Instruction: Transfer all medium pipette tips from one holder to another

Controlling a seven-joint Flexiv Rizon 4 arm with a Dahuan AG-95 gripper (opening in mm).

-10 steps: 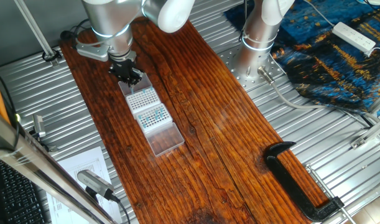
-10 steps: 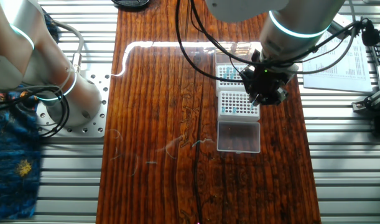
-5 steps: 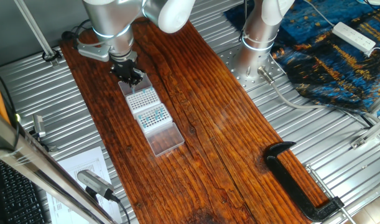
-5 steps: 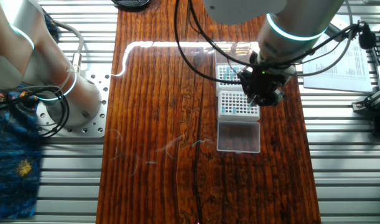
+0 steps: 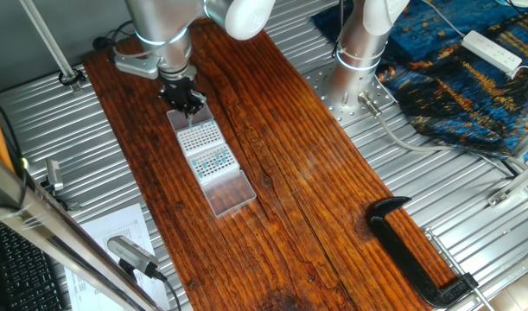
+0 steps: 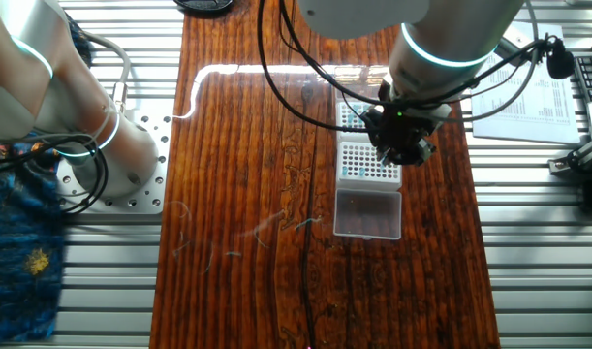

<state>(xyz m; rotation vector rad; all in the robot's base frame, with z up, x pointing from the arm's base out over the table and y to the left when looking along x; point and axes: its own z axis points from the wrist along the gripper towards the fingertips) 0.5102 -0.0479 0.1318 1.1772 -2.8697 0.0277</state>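
The end effector (image 5: 183, 101) hangs over the row of tip racks on the wooden table (image 5: 281, 181), near the table's far end in one fixed view. Its dark fingers point down at the end of the white rack (image 5: 198, 136) nearest it, where a clear panel lies beside that rack; in the other fixed view the end effector (image 6: 400, 143) covers the boundary between the two racks. The fingers are nearly closed, but whether they have hold of a tip cannot be told: they are small, dark and partly hidden by the wrist.

The medium pipette tips (image 5: 212, 161) show as a grid of small bluish dots in the second rack of the row, which sits touching the white rack (image 6: 368, 161). The white rack shows a grid of dark holes; a few bluish dots appear along one edge of it in the other fixed view. A clear hinged lid (image 5: 228, 192) lies flat on the table at the row's near end, touching the rack with the tips.

A black clamp (image 5: 415, 250) grips the table's long edge near its opposite end, well apart from the racks. A printed sheet of paper (image 6: 528, 87) lies off the table on the ribbed metal surface.
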